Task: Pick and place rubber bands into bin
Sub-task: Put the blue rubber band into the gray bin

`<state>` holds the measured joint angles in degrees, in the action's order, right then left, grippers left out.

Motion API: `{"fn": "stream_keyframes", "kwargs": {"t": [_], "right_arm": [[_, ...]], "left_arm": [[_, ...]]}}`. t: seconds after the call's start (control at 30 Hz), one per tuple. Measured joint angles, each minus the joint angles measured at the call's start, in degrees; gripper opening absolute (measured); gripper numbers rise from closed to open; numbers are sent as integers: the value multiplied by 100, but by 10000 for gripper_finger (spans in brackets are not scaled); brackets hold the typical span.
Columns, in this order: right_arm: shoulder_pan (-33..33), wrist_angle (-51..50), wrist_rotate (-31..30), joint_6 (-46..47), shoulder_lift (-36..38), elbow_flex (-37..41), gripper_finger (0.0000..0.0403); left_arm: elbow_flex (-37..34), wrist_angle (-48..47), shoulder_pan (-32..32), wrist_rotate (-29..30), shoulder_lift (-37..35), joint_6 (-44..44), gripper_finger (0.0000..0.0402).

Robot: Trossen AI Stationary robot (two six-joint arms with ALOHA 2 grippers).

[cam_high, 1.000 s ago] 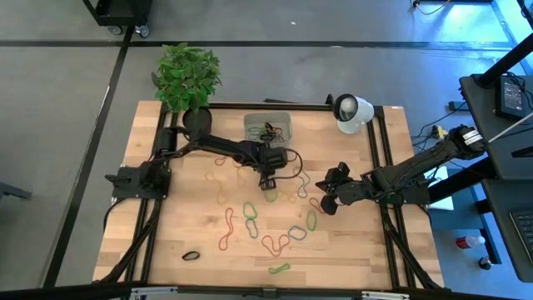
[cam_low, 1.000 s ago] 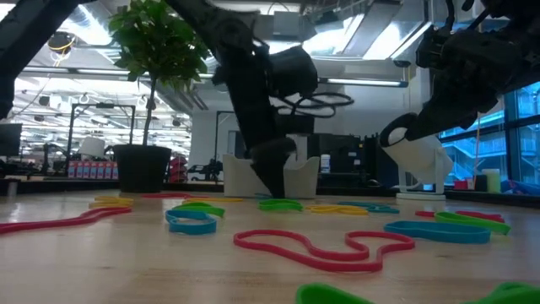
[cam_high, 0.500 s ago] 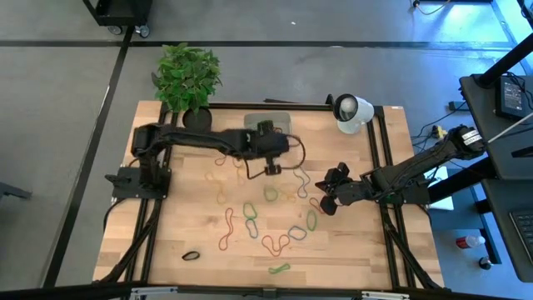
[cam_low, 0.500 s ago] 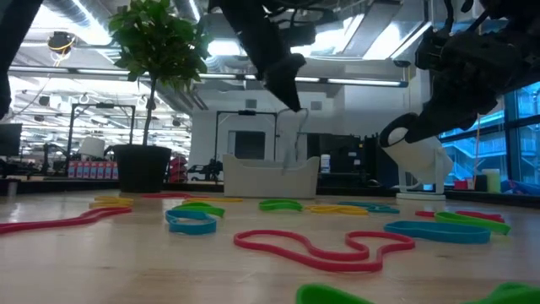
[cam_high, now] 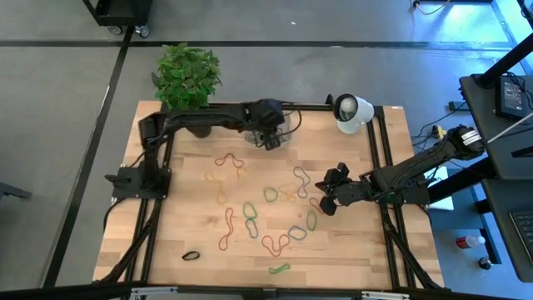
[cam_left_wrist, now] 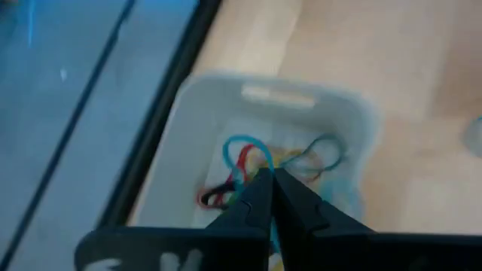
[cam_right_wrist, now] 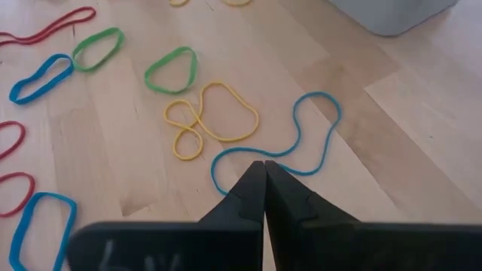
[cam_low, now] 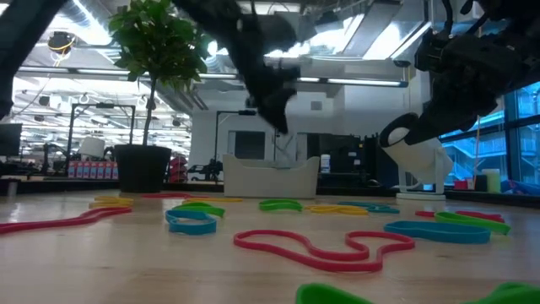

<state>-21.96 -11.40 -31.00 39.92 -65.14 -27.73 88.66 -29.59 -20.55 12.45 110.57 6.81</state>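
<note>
Wooden desk (cam_high: 175, 225) carried limp, featherlight rubber bands (cam_high: 275, 218), each best nipped at one strand, while my left tool (cam_high: 269, 142), pressed together, hung over the bin (cam_high: 285, 132).

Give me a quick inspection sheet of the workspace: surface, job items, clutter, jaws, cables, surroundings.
Surface: wooden table, black frame rails along its edges.
Job's things: bin at the far edge, several bands already inside; many rubber bands loose mid-table, one black band near the front left.
Clutter: potted plant at the far left corner; white round lamp at the far right.
Grippers: left gripper over the bin, jaws shut, a band dangling below it in the low view; right gripper waits above the bands at right, jaws shut.
Cables: black cable loops at the left wrist.
Surroundings: grey floor, desk with equipment at right.
</note>
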Motion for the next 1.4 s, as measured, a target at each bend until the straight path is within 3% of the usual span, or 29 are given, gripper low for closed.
{"fn": "stream_keyframes", "kwargs": {"t": [0.23,0.57,0.77,1.27,1.4], "right_arm": [[0,-2,0,0,0,0,7],[0,-8,0,-5,0,0,7],[0,-10,0,-4,0,0,7],[1,1,0,0,0,0,7],[0,1,0,-57,0,0,7]], "left_arm": [[-4,-4,-392,-409,786,-716,20],[-3,-147,-547,-839,1148,-1138,134],[-2,-174,-543,-817,946,-1119,175],[0,-1157,-425,-563,-94,-1423,162],[0,-1577,-156,-53,-296,-1718,150]]}}
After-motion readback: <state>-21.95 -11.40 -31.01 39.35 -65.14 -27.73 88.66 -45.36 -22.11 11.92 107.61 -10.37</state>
